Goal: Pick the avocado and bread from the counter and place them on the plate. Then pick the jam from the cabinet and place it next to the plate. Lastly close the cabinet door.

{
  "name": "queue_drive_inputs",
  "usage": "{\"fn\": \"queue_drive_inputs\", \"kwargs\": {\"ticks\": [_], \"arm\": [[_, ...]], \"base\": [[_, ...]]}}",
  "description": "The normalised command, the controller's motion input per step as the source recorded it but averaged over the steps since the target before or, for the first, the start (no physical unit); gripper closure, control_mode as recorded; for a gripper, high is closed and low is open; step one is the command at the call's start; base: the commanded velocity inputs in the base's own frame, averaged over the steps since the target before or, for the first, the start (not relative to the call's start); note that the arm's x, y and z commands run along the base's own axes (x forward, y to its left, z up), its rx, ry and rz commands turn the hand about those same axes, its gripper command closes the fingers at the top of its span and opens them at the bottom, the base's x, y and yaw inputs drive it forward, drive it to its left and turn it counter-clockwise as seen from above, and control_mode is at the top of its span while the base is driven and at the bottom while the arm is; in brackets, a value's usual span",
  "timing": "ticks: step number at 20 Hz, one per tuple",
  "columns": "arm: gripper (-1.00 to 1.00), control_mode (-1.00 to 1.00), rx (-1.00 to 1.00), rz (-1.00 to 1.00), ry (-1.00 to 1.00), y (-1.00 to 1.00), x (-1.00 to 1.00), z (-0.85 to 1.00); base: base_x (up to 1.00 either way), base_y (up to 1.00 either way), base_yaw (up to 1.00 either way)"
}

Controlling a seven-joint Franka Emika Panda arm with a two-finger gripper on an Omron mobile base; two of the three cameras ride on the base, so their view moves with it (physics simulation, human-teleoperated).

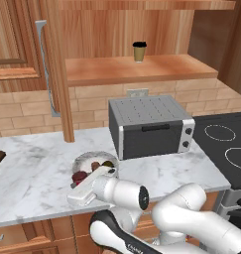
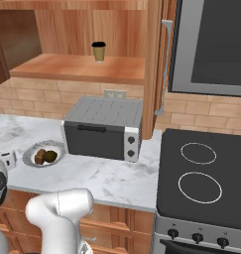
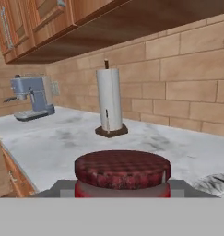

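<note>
Mostly hidden, gripper (image 1: 87,184) clamped on jam (image 3: 122,175) beside half-covered plate (image 1: 87,158).

1. You have the plate (image 1: 86,159) on the counter (image 1: 32,173), in front of and to the left of the toaster oven (image 1: 150,126).
2. The bread (image 2: 40,157) and the avocado (image 2: 51,156) lie side by side on the plate, bread to the left in the right base view.
3. The jam (image 3: 122,174) sits between the gripper (image 1: 75,197) fingers, at the plate's near left edge.
4. The paper cup (image 1: 139,51) stands on the cabinet (image 1: 137,67) shelf, above and behind the toaster oven.
5. The cabinet door (image 1: 20,44) stands left of the shelf.
6. The stove (image 2: 206,173) adjoins the counter on the right.
7. In the hand view, the paper towel holder (image 3: 109,102) stands beyond the jam, the coffee machine (image 3: 32,97) further left.
</note>
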Motion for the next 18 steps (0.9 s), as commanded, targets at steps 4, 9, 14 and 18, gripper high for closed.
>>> {"fn": "queue_drive_inputs", "kwargs": {"ticks": [4,9,14,18], "arm": [[1.0,-1.0,0.11,-0.01,-0.02,0.16,0.07,0.0],[1.0,-1.0,0.08,-0.04,-0.02,0.04,0.27,0.0],[1.0,-1.0,0.06,-0.04,0.0,0.0,0.39,0.0],[1.0,-1.0,0.03,-0.04,0.0,0.0,0.34,-0.01]], "base": [[0.0,0.0,0.0],[0.0,0.0,0.0],[0.0,0.0,0.0],[0.0,0.0,0.0]]}}
